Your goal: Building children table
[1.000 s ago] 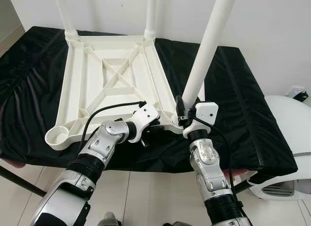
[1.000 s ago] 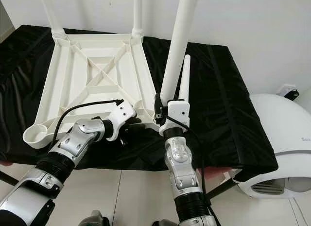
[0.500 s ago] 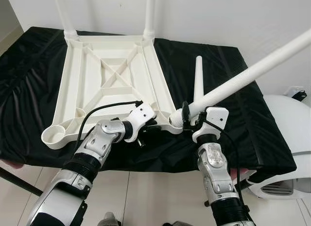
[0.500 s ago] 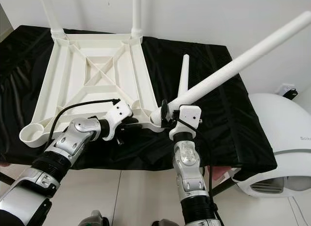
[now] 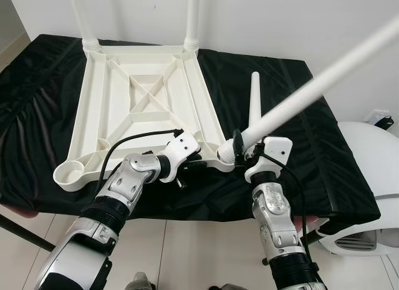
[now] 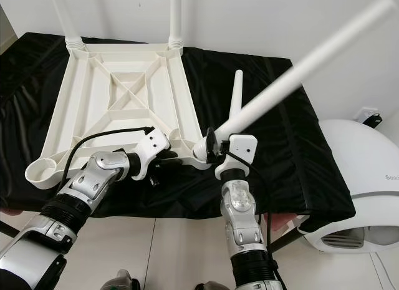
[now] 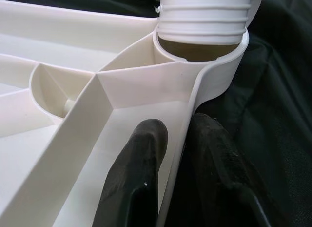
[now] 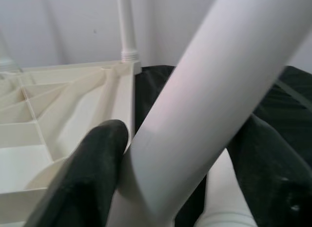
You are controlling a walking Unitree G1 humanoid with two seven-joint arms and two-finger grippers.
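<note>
Left wrist view reveals the leg's threaded end (image 7: 202,17) over the tabletop (image 5: 146,103) socket; left gripper (image 7: 178,154) pinches that near-right rim, right gripper (image 8: 180,158) clamps the tilted leg (image 5: 312,84)

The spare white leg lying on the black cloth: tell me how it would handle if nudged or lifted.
The spare leg looks round and tapered, so a nudge would probably roll it in an arc across the black cloth. It seems rigid moulded plastic, likely hollow and light. Its smooth surface may slip in the jaws.
</note>
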